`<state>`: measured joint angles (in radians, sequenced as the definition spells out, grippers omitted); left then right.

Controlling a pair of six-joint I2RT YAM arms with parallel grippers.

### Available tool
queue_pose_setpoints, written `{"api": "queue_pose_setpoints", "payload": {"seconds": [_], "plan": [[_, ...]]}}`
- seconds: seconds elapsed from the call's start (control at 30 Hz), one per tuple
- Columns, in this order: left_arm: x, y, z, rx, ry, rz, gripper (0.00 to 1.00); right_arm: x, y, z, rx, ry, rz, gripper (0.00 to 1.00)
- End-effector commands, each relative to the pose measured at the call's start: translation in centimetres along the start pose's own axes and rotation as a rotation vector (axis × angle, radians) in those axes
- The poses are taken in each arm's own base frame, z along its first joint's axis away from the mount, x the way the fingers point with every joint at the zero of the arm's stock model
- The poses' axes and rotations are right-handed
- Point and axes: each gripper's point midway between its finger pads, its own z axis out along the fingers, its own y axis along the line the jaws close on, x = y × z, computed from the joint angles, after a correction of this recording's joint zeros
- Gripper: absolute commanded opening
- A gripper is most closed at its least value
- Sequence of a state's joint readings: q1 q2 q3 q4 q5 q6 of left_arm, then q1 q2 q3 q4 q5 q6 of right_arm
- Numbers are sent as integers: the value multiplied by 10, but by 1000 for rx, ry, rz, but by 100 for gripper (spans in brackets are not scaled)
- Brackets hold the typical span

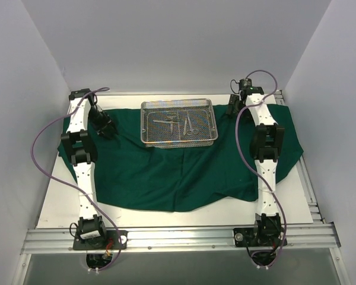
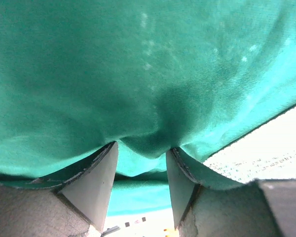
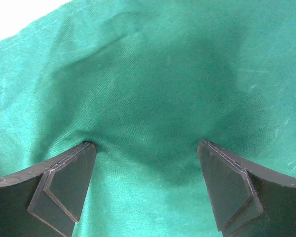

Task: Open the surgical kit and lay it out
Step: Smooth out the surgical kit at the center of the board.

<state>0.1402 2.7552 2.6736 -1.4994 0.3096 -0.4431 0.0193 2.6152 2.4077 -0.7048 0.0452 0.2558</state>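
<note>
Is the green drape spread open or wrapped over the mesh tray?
Spread open: the drape lies unfolded, and the mesh tray sits uncovered on it.

A dark green cloth (image 1: pixel 184 172) lies spread across the white table (image 1: pixel 59 202), rumpled along its near edge and hanging past the table's right edge. A silver wire-mesh tray (image 1: pixel 178 143) sits on the cloth by the table's far edge, holding several slim metal instruments (image 1: pixel 179 123). The left gripper (image 1: pixel 107 127) meets the cloth near the far left corner, the right gripper (image 1: pixel 232 108) just right of the tray
</note>
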Motion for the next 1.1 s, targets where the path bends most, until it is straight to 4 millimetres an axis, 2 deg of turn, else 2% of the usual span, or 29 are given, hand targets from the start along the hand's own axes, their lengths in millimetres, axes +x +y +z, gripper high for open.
{"api": "queue_pose_setpoints", "payload": {"seconds": [0.0, 0.03, 0.07, 0.1, 0.13, 0.17, 0.2, 0.23, 0.27, 0.3, 0.33, 0.37, 0.4, 0.47, 0.5, 0.53, 0.57, 0.6, 0.63, 0.67, 0.7, 0.73, 0.77, 0.9, 1.07], "plan": [[-54, 15, 43, -8, -142, 46, 56, 53, -55, 54, 179, 170, -30, 89], [-57, 10, 24, -7, -183, 57, 56, 49, -54, 47, 172, 160, -17, 89], [-60, 8, 13, -11, -213, 67, 56, 42, -51, 39, 155, 144, -3, 89], [-62, 5, 0, -10, -245, 74, 56, 28, -44, 17, 119, 100, 22, 91], [-68, -10, -41, 18, -349, 103, 56, 19, -42, 3, 106, 73, 32, 92], [-62, -5, -44, -7, -353, 116, 56, 11, -41, -12, 92, 47, 41, 93], [-60, -7, -59, -8, -385, 131, 57, -6, -42, -44, 74, -4, 60, 95], [-56, -17, -97, 14, -464, 157, 60, -2, -45, -55, 66, 3, 84, 95], [-48, -12, -101, -2, -459, 166, 61, -5, -48, -69, 61, -9, 102, 96], [-43, -12, -112, -3, -477, 173, 62, -10, -54, -100, 53, -35, 122, 97], [-35, -20, -139, 27, -528, 192, 64, 0, -63, -105, 67, -9, 138, 97], [-27, -22, -148, 43, -535, 211, 65, 5, -70, -116, 82, -4, 147, 97], [-13, -22, -159, 55, -535, 222, 65, 26, -82, -131, 109, 40, 156, 97], [2, -22, -165, 75, -529, 229, 66, 54, -90, -143, 132, 97, 151, 95], [13, -18, -156, 83, -490, 228, 66, 62, -95, -163, 138, 81, 154, 93], [22, -21, -170, 104, -516, 237, 66, 74, -97, -167, 148, 91, 151, 93], [28, -20, -171, 117, -511, 229, 66, 110, -102, -162, 166, 162, 141, 91], [43, -16, -168, 127, -488, 225, 66, 114, -101, -174, 145, 130, 148, 90], [47, -19, -168, 156, -482, 228, 66, 128, -102, -173, 147, 158, 147, 87], [53, -18, -168, 166, -477, 229, 66, 154, -104, -172, 153, 214, 141, 84], [61, -19, -174, 183, -485, 235, 66, 165, -105, -172, 160, 237, 133, 82], [66, -15, -165, 181, -467, 232, 65, 175, -106, -171, 166, 258, 122, 81], [70, -14, -165, 187, -465, 234, 65, 192, -110, -171, 181, 296, 108, 80], [77, -12, -160, 198, -453, 232, 66, 224, -121, -169, 224, 397, 52, 74], [80, -9, -149, 195, -418, 226, 64, 234, -127, -171, 262, 412, 49, 69]]}}
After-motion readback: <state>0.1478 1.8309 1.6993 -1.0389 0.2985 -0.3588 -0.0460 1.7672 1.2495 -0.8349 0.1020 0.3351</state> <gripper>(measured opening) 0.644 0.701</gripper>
